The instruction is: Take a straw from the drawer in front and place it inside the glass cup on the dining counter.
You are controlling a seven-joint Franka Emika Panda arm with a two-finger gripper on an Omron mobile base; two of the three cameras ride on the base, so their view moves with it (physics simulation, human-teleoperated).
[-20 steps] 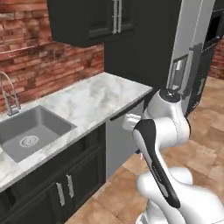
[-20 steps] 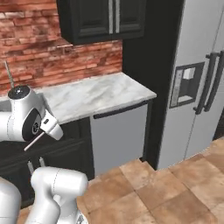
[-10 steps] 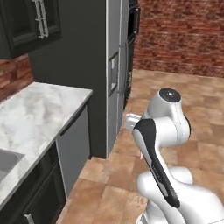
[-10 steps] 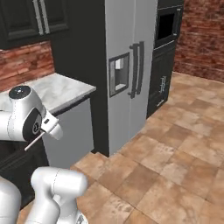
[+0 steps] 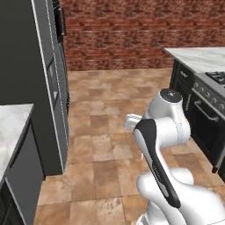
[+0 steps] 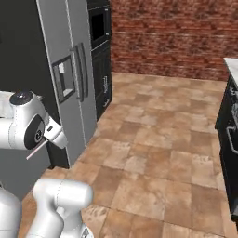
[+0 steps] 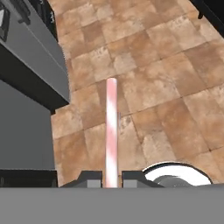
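The straw (image 7: 110, 131) is a pale pinkish-white stick standing straight up between my fingertips in the hand view, over brown floor tiles. My gripper (image 7: 111, 178) is shut on its lower end. In the right base view the straw (image 6: 37, 151) slants out below the hand, in front of the grey dishwasher. The dining counter (image 5: 197, 57), marble-topped with a dark base, sits at the far right of the left base view, with the cooktop (image 5: 217, 78) set into it. The drawer and the glass cup are out of view.
A tall steel fridge (image 6: 69, 79) and a black wall oven (image 6: 100, 46) stand on the left. A corner of another marble worktop (image 5: 11, 127) shows at lower left. Brown tiled floor (image 6: 158, 139) stretches to the brick back wall (image 5: 132, 30).
The whole picture has swung: the base has turned away from the sink worktop, past the fridge, onto the floor and dining counter. The straw has stayed in my shut gripper.
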